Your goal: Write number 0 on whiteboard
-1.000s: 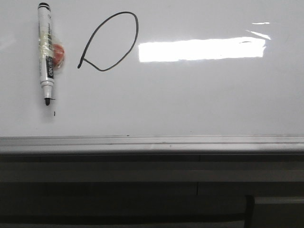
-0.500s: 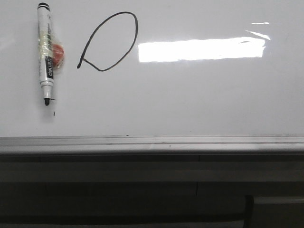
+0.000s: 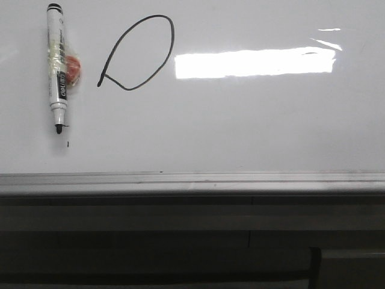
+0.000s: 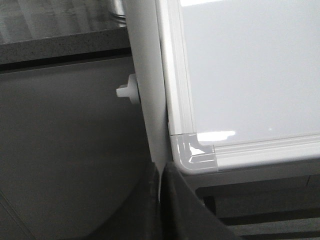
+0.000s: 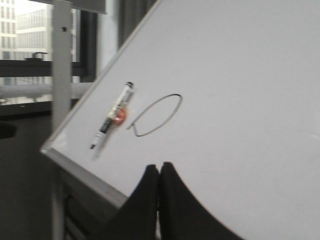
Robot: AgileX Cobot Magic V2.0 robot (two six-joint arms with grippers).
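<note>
Both grippers are empty with their dark fingers pressed together: my right gripper hangs back off the whiteboard's face, and my left gripper sits down by the board's lower corner, touching nothing that I can see.

From the front view the number 0 is drawn near the top left of the board, a thin black slanted loop with a pointed corner and a short tail. To me it looks finished. I'd judge the ink fragile; a brushing finger would probably smear it on that slick surface.

Just beside it to the left lies the marker, a slim white barrel with a black cap end and bare black tip pointing down, with an orange blob and clear tape at its middle. It looks light, stiff and slippery; if I needed it again I'd pinch it across the barrel, clear of the tape.

The board itself is glossy, flat and rigid, framed in grey metal with rounded plastic corners.
</note>
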